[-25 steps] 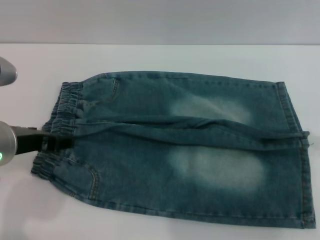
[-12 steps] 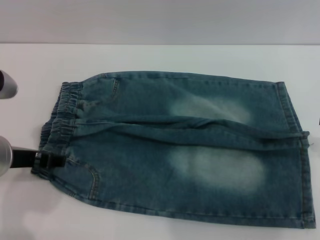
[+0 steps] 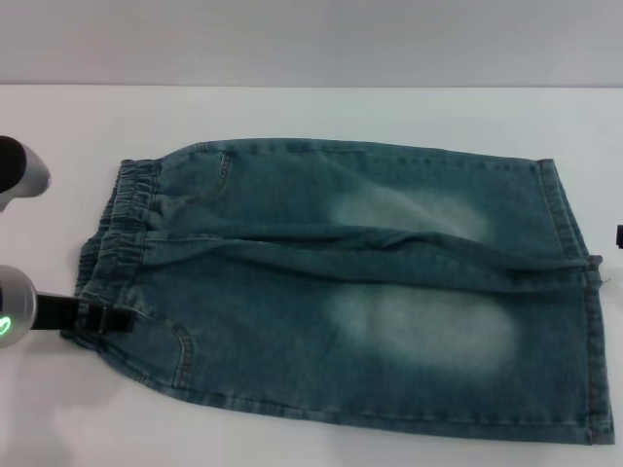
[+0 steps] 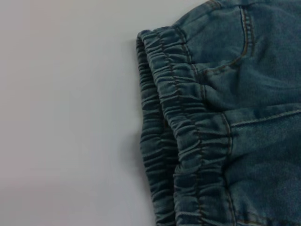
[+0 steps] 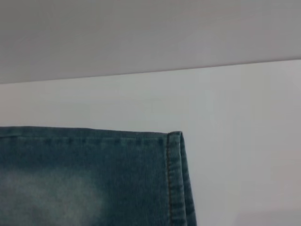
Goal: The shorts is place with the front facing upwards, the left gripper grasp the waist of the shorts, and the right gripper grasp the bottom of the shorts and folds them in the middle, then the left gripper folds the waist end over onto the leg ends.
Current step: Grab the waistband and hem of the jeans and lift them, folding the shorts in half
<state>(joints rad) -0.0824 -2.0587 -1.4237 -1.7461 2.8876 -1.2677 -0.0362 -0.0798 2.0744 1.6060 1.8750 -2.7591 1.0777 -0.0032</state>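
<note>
Down at the lower left of the head view, the left gripper [image 3: 105, 319] sits at the near corner of the waist of the shorts [image 3: 115, 248], black fingers at the gathered band's edge (whether they pinch cloth, I cannot tell). Spread flat across the middle of the white table [image 3: 311, 112], the shorts [image 3: 360, 282] lie front up, pale thigh patches showing. At the right edge run the leg ends [image 3: 579, 292], and the right gripper [image 3: 619, 236] is only a dark sliver there, its fingers unseen.
</note>
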